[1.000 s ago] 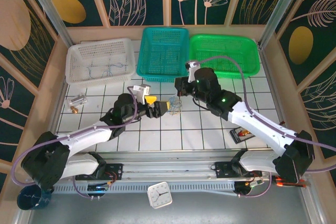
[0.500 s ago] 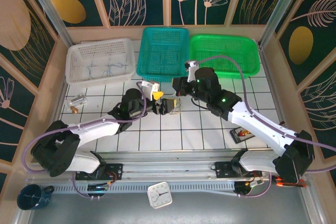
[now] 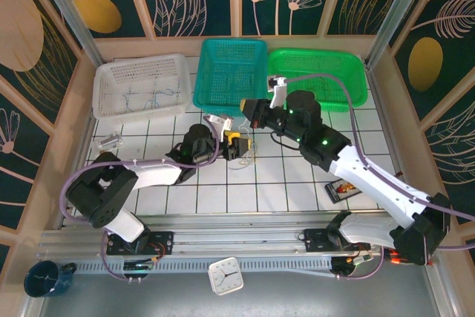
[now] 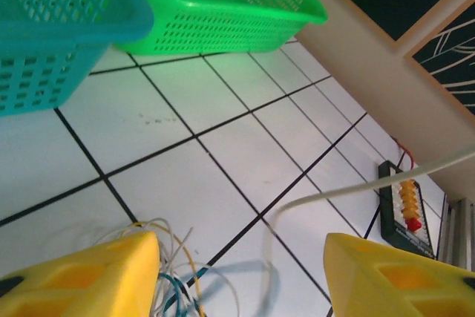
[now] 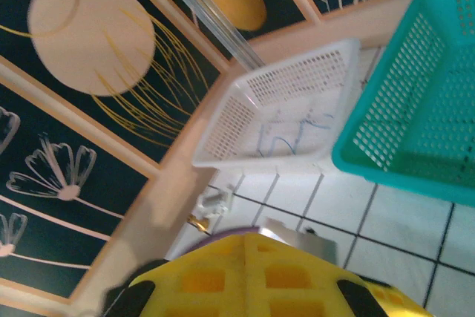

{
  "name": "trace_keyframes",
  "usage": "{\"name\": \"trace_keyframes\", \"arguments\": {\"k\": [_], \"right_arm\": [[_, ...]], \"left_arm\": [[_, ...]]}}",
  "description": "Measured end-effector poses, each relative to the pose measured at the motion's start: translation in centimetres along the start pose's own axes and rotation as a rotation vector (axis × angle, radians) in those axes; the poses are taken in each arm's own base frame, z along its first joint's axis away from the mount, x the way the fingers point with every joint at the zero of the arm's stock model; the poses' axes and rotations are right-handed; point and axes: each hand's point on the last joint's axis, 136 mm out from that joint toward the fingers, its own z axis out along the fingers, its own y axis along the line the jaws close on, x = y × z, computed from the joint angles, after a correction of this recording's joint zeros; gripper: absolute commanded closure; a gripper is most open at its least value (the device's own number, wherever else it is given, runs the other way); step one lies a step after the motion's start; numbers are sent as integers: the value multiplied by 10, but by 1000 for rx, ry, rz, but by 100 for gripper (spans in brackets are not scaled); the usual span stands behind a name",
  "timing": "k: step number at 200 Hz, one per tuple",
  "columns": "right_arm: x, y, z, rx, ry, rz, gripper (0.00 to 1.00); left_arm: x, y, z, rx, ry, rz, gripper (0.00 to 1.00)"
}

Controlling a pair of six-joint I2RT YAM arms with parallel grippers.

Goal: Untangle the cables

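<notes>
The cables lie as a small loose tangle of whitish, yellowish and bluish wires on the white tiles at mid-table. My left gripper is low over them and open. In the left wrist view the tangle lies against the left finger, and one whitish strand arcs off the floor toward the right. My right gripper hangs raised just behind the tangle, near the teal basket. Its yellow fingers are pressed shut. A strand is pinched there.
Three baskets line the back: white holding a few thin wires, teal and green. A black connector strip lies at the right. A small clear part sits at the left. A clock lies on the front rail.
My left gripper has slid right up to the tangle and its jaws have narrowed. My right gripper, still shut, has risen and drawn back toward the teal basket.
</notes>
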Motion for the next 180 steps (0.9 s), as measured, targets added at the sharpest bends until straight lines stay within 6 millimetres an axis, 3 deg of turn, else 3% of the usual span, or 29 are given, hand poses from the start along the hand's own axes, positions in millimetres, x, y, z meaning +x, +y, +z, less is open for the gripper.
{"name": "trace_keyframes", "arguments": {"k": [50, 109, 180], "right_arm": [[-38, 24, -14, -69, -110, 17, 100], [-66, 30, -22, -124, -168, 61, 100], [-111, 81, -48, -308, -255, 83, 100]], "left_arm": [[39, 20, -2, -39, 72, -37, 40], [52, 26, -5, -47, 82, -50, 41], [75, 39, -4, -71, 125, -84, 47]]}}
